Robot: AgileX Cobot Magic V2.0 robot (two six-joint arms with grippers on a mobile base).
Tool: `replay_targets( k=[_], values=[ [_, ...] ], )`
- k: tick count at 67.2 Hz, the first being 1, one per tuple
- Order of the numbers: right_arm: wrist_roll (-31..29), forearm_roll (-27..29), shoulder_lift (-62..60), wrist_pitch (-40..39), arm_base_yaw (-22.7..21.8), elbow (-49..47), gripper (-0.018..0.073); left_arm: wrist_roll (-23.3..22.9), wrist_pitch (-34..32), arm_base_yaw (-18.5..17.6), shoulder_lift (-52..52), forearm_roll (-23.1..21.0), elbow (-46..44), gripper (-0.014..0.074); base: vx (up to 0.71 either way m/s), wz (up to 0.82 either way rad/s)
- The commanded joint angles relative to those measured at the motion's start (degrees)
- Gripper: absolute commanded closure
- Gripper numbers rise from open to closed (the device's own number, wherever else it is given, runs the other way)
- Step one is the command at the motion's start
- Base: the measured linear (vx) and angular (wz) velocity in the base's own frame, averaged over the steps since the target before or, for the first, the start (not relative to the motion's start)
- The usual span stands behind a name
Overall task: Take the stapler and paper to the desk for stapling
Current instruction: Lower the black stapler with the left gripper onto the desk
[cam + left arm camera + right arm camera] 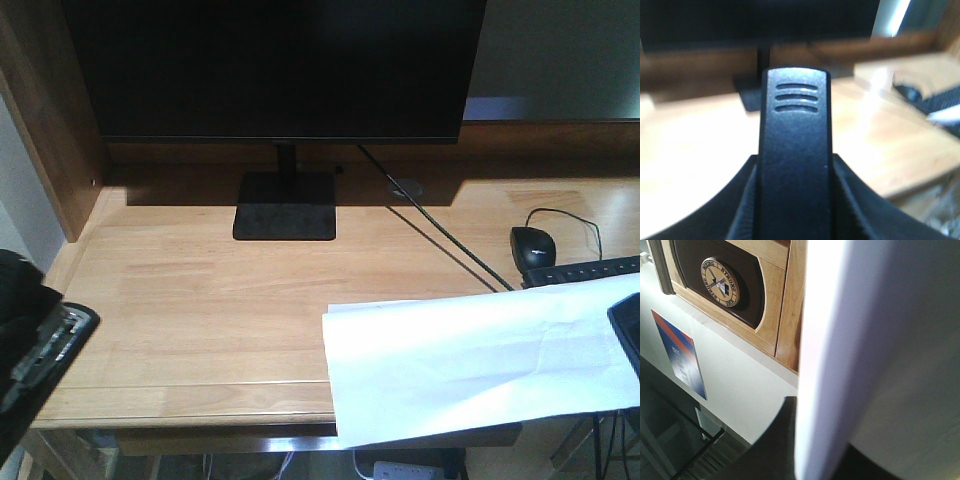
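L gripper (795,215): black, at the far-left front corner in the front view; fingers (742,210) clenched on the stapler from both sides.
stapler (795,125): held in L gripper, off the desk's front-left corner and not resting on the top. Black matte grainy plastic, rounded end w/ three short raised ribs. Front view shows a silver metal strip inside it.
desk (200,300): light wood, jointed planks, smooth, w/ a thin groove line near the front edge.
monitor (275,65): wide, dark screen, at the back of the desk.
stand (285,205): flat square black base w/ thin post, on the desk under the monitor.
grommet (405,188): small round grey disc set in the top, just right of the stand.
cable (440,245): thin, black, runs diagonally from near the grommet toward the kbd.
paper (470,365): white blank sheet w/ faint creases, over the desk's front-right part, near edge hanging past the front. Can't tell if it touches the wood.
mouse (533,245): black, rounded, wired, back right.
kbd (585,270): black, only its top edge shows above the paper.
R gripper (628,335): black, at the far-right edge, pinching the paper's right end.
wood frame (767,300): right wrist view only, light wood around a dark panel that carries a round badge (720,282).
poster (682,360): blue, red corner, flat on the white wall.
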Motion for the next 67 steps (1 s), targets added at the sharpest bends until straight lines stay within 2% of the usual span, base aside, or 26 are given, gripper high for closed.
replay_targets(
  k=[1,12,23,36,45,56,67],
  values=[
    [-0.47,0.95,0.17,-3.56,0.02,1.32,0.0564,-0.13,-9.07,-0.19,5.25,-0.84,-2.06,0.0603,0.00,0.00],
    [-0.47,0.95,0.17,-3.56,0.02,1.32,0.0564,0.67,-9.80,-0.19,12.98,-0.87,-6.53,0.0603,0.00,0.00],
    [-0.47,0.95,0.17,-3.56,0.02,1.32,0.0564,5.40,-8.57,-0.19,19.48,-0.90,-13.24,0.0603,0.00,0.00],
    [-0.47,0.95,0.17,-3.56,0.02,1.32,0.0564,8.20,-6.02,-0.19,27.82,-1.68,-19.84,0.0603,0.00,0.00],
    [-0.47,0.95,0.17,-3.56,0.02,1.32,0.0564,12.85,-5.33,-0.19,32.88,-5.26,-23.18,0.0603,0.00,0.00],
    [-0.47,0.95,0.17,-3.56,0.02,1.32,0.0564,20.89,-4.11,0.62,39.49,-11.30,-26.80,0.0603,0.00,0.00],
    [-0.47,0.95,0.17,-3.56,0.02,1.32,0.0564,30.11,-2.34,4.03,46.07,-20.29,-29.62,0.0603,0.00,0.00]
  ],
)
